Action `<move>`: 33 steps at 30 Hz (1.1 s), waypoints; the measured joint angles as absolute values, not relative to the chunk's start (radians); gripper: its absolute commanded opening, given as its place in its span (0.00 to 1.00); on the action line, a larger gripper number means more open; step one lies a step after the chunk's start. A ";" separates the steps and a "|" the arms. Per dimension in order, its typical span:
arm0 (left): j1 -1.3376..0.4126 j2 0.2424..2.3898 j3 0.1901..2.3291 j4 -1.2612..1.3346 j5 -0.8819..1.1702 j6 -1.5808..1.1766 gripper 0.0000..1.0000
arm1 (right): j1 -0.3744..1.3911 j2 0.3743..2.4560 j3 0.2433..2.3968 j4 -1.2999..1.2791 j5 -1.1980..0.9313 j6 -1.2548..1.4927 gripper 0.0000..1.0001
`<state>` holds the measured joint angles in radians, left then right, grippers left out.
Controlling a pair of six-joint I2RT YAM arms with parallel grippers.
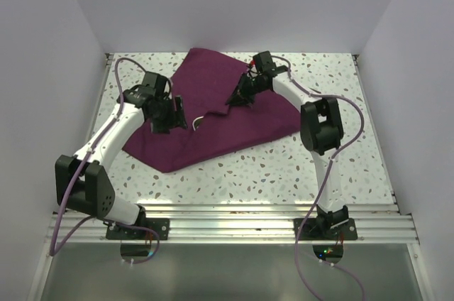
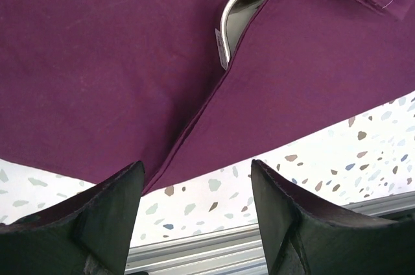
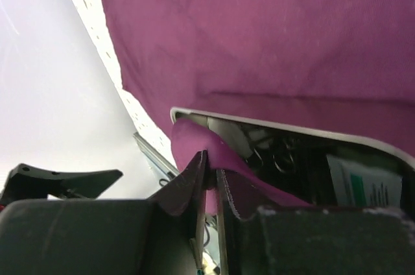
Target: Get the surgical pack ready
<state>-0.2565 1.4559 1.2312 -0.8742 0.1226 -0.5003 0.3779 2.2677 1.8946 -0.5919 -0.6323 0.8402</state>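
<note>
a large dark maroon-purple matte cloth drape [image 1: 227, 130] is laid, creased, across the middle of the speckled white tabletop [image 1: 284, 170] and covers a shiny steel tray [image 3: 292, 130]. a fold of the drape's edge is pinched by the right gripper [image 3: 211, 168]. the left gripper [image 2: 198, 181] is held spread above the drape's hem. a white packet with green print [image 3: 356, 184] is seen in the tray, but its writing cannot be read.

Robotics lab test cell, plain white enclosure walls [image 1: 234, 3], speckled tabletop [image 1: 284, 173], aluminium rail [image 1: 234, 219] at near edge

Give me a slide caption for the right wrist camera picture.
Right hand pinches a fold of the maroon drape over the steel tray, whose rim and shadowed contents show beneath.
</note>
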 measured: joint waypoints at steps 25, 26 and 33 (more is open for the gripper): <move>-0.224 1.550 1.285 -0.854 0.135 -0.467 0.71 | 0.361 2.385 2.147 -0.679 -0.595 0.592 0.57; -0.223 1.550 1.285 -0.854 0.136 -0.467 0.71 | 0.366 2.385 2.165 -0.699 -0.591 0.562 0.58; -0.223 1.551 1.285 -0.852 0.157 -0.467 0.70 | 0.417 2.390 2.250 -0.749 -0.586 0.373 0.73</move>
